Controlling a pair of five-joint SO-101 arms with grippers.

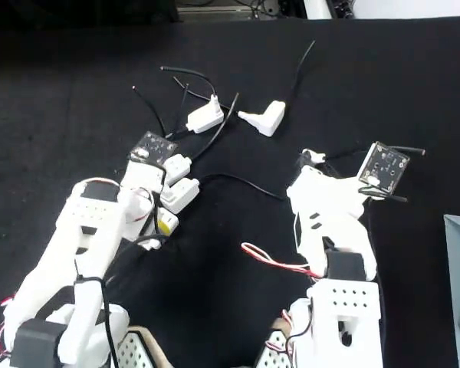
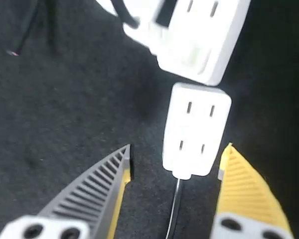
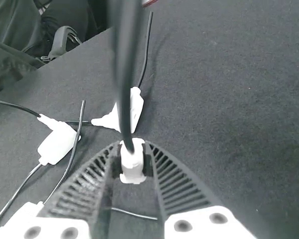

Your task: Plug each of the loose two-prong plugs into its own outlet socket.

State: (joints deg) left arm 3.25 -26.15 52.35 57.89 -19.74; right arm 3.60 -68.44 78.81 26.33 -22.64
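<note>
Currently the left tool [image 2: 178, 149] hangs open, its jaws either side of a white outlet socket [image 2: 195, 130] on the black bench [image 2: 55, 99], while the right tool [image 3: 133, 147] is clamped on a white plug [image 3: 131, 167]; a second plug [image 1: 205, 116] and a third plug [image 1: 265, 116] sit in outlet sockets near each other farther out

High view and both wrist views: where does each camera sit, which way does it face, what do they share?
High view: fixed above the table, looking down; left arm and right arm show at the bottom edge.
Left wrist view: on the left arm, looking past the open left gripper straddling a white outlet block.
Right wrist view: on the right arm, looking along the right gripper, shut on a white plug, toward two plugs already in outlet blocks.
Shared by high and right wrist views: the two outlet blocks with plugs in them.
</note>
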